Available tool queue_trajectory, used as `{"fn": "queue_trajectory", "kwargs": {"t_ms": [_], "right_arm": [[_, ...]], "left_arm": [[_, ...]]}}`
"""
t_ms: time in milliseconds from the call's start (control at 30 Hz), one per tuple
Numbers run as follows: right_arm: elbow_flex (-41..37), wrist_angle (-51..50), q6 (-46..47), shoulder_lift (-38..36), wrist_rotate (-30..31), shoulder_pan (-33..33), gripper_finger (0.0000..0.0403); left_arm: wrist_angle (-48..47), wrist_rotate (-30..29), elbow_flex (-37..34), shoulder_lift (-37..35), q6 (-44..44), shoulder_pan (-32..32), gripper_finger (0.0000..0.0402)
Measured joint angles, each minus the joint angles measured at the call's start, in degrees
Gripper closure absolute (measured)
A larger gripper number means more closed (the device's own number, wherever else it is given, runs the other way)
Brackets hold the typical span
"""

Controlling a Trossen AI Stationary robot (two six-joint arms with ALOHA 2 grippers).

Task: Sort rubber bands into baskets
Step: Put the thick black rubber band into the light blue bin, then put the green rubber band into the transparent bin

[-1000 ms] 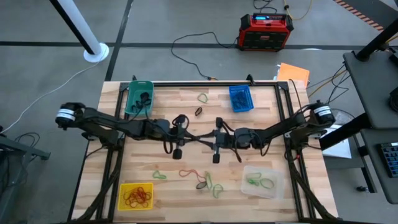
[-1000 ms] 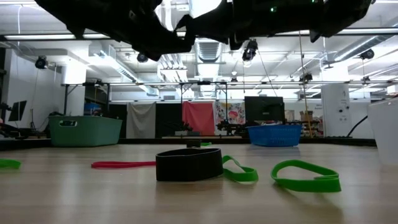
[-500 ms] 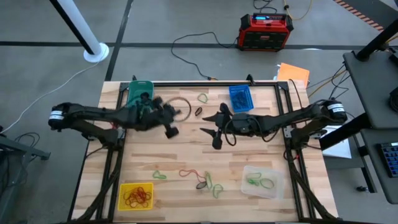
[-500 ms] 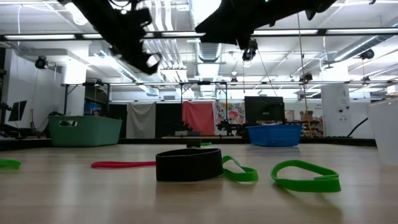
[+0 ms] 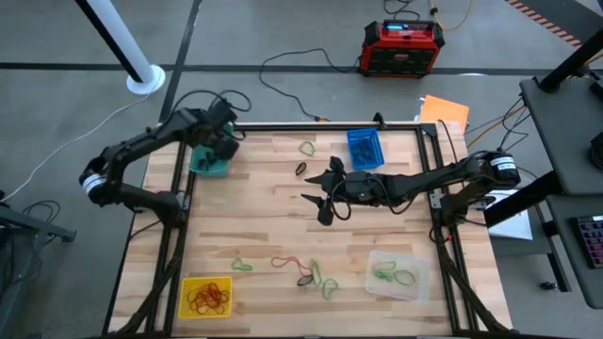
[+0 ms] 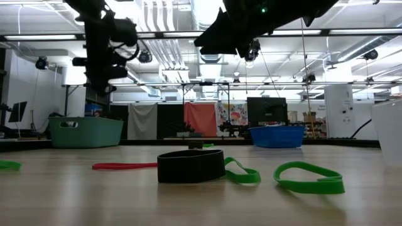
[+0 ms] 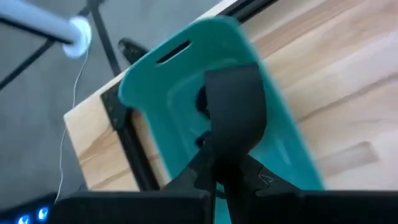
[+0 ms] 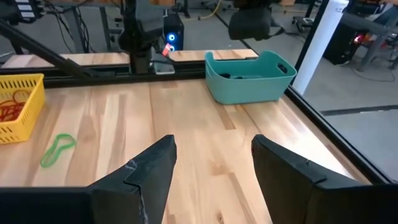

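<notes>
My left pincer [image 5: 224, 141] hangs pinched shut above the teal basket [image 5: 209, 162]; whether a rubber band is between its tips I cannot tell. My right pincer [image 5: 321, 198] is half open and empty over the middle of the surface [image 5: 273, 231]. Sorting looks partly done: red bands [image 5: 207, 297] fill the yellow basket [image 5: 185, 285], green ones [image 5: 396, 275] lie in the clear basket [image 5: 412, 294]. Beyond my right pincer, thin loose loops [image 5: 316, 275] in green, red and black wait.
</notes>
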Motion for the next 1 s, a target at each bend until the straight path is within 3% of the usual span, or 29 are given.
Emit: {"fn": "queue_trajectory", "kwargs": {"t_ms": [233, 333, 767, 1000], "right_arm": [[0.0, 0.02, 0.01, 0.01, -0.02, 0.0, 0.0197], [0.0, -0.11, 0.03, 0.01, -0.23, 0.0, 0.0197], [-0.02, -1.28, 1.08, 0.01, -0.24, 0.0, 0.0197], [-0.02, -2.01, 1.99, 0.01, -0.24, 0.0, 0.0197]], "left_arm": [[0.34, -0.76, -0.55, 2.14, 1.99, 3.33, 0.0401], [0.49, -5.54, -0.55, 2.8, 1.94, 3.39, 0.0389], [0.47, -7.02, -0.59, 3.11, 1.91, 3.32, 0.025], [0.8, -6.09, -0.98, 2.55, 1.74, 1.71, 0.0217]]}}
